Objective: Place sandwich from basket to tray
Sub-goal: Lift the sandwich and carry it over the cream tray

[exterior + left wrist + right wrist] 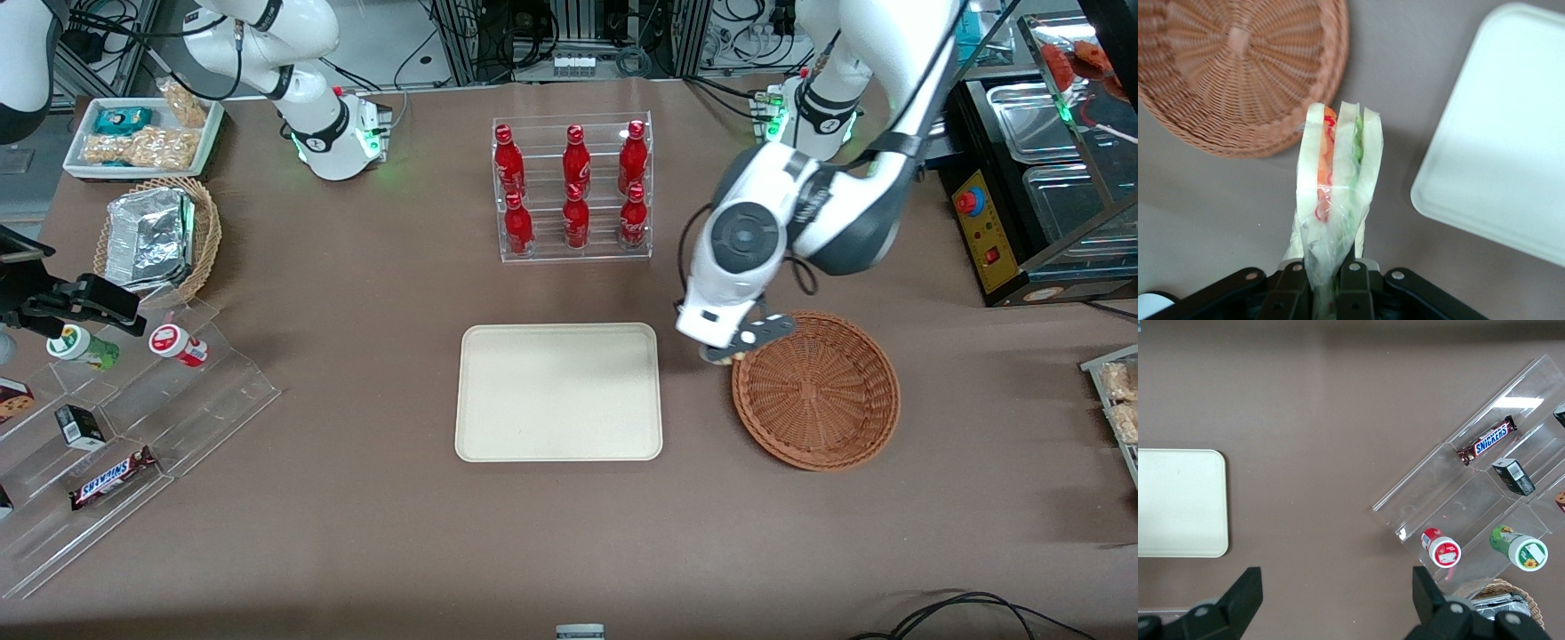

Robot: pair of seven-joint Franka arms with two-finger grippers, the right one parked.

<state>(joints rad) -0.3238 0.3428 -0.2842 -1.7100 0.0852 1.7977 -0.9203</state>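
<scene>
Left wrist view shows the end effector (pixel 1327 280) clamped on the sandwich (pixel 1338 180), a wrapped wedge (orange, red and green layers showing) hanging over bare bench (pixel 1218 220). The basket (pixel 1238 73) lies just to one side of the end effector and the tray (pixel 1498 140) to the other. From the front, the end effector (pixel 725 354) hovers at the basket's (pixel 818 391) rim, nearest the tray (pixel 558 391).

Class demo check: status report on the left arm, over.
Gripper shut on sandwich, above the table between basket and tray. Basket empty. Tray bare, nothing in the way.
</scene>
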